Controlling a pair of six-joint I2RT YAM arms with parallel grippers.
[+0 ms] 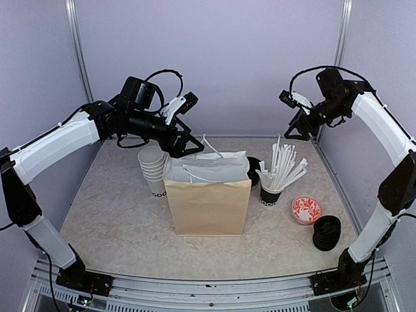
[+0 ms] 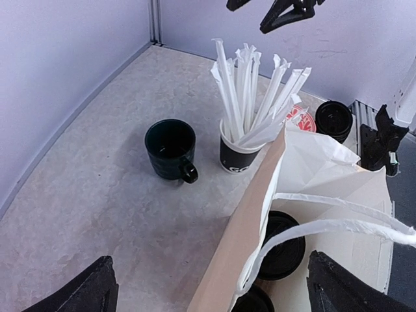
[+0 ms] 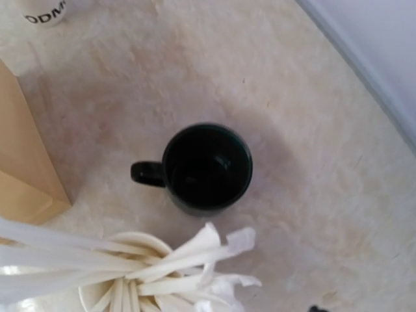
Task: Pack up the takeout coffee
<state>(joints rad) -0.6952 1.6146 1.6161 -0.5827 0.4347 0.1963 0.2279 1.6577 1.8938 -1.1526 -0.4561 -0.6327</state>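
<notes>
The bag (image 1: 208, 205) stands upright at the middle of the surface (image 1: 110, 227), its mouth open. The left arm (image 1: 65, 143) is stretched out over it, and the left jaws are held wide above the opening, with nothing between them.

Down inside the bag, two coffees (image 2: 285, 247) are seen side by side from the left wrist. Only their black lids show. The white handles (image 2: 338, 227) are draped across the opening above them.

A cup stack (image 1: 153, 170), without lids, is set just beside the bag's far left corner. Right of the bag, a dark mug (image 3: 207, 168) is found on the far side, handle turned toward the bag, nothing visible in it. The straw cup (image 1: 270, 194) is placed just near of the mug, its white straws fanned out. Further right and nearer, a red patterned disc (image 1: 305, 209) lies flat, with a lid stack (image 1: 326, 233) just beside it at the near right.

The right arm (image 1: 383, 130) is raised at the far right, well above the surface, and its wrist camera is pointed straight down at the mug. The right jaws are caught at the top edge of the left wrist view, parted and empty. In their own view they are barely seen.
</notes>
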